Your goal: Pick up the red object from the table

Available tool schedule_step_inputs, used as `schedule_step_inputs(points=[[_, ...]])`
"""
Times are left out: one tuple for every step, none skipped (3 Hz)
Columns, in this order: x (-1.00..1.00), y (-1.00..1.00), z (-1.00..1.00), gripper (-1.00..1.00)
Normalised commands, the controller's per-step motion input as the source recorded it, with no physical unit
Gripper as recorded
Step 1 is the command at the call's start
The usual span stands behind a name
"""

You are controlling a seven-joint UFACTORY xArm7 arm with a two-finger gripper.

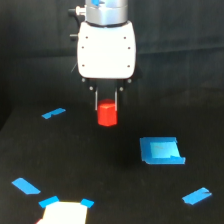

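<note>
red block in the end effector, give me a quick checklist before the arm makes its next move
1. Red block sits between the end effector fingers: ok, a finger shows on each side of its top.
2. Block clear of the black table: cannot tell, one view gives no clear gap or shadow.
3. Grip firm: cannot tell, contact pressure is not visible.
4. Block upright, not tilted: ok, its sides look vertical.
5. Blue square piece out of the way: ok, it lies apart, toward the exterior view's lower right.
6. Blue tape strips, such as the one at the exterior view's left, apart from the block: ok.
</note>
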Motion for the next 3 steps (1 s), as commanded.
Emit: schedule_step_inputs(points=[[0.14, 0.40, -0.08, -1.00], [-0.07, 0.25, -0.31, -0.90], [0.07, 0.27, -0.08, -0.67]])
